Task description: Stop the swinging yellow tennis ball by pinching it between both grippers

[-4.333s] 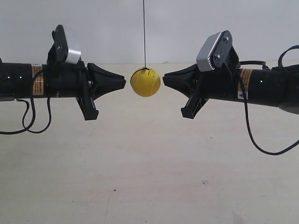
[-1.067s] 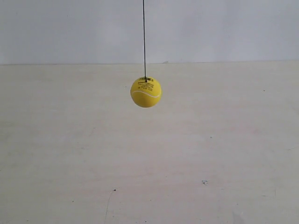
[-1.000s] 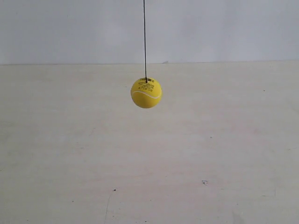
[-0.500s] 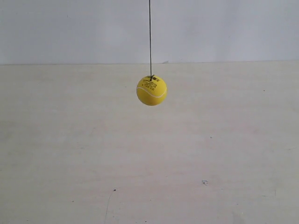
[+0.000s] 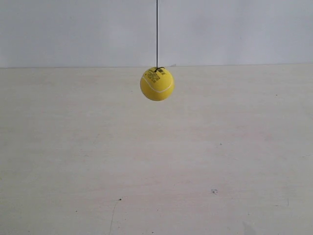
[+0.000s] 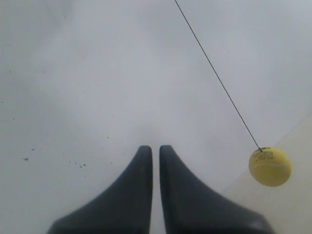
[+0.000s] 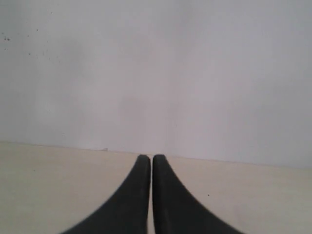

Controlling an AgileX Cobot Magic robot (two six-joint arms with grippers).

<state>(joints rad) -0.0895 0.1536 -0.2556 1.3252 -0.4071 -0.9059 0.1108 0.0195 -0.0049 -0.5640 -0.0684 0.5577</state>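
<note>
The yellow tennis ball (image 5: 157, 84) hangs free on its thin dark string (image 5: 157, 32) above the pale table, with no arm showing in the exterior view. The left wrist view catches the ball (image 6: 270, 166) off to one side of my left gripper (image 6: 155, 148), well apart from it. That gripper's black fingers stand shut with only a thin slit between them and nothing held. My right gripper (image 7: 151, 157) is shut too, empty, facing the table's far edge and the wall. The ball is out of the right wrist view.
A pale table (image 5: 156, 161) fills the lower part of the exterior view and meets a plain light wall (image 5: 73, 29) behind. A few small dark specks mark the tabletop (image 5: 213, 191).
Both arms, which flanked the ball 4.3 s ago, are gone from the exterior view. Over the last second the ball has risen.
</note>
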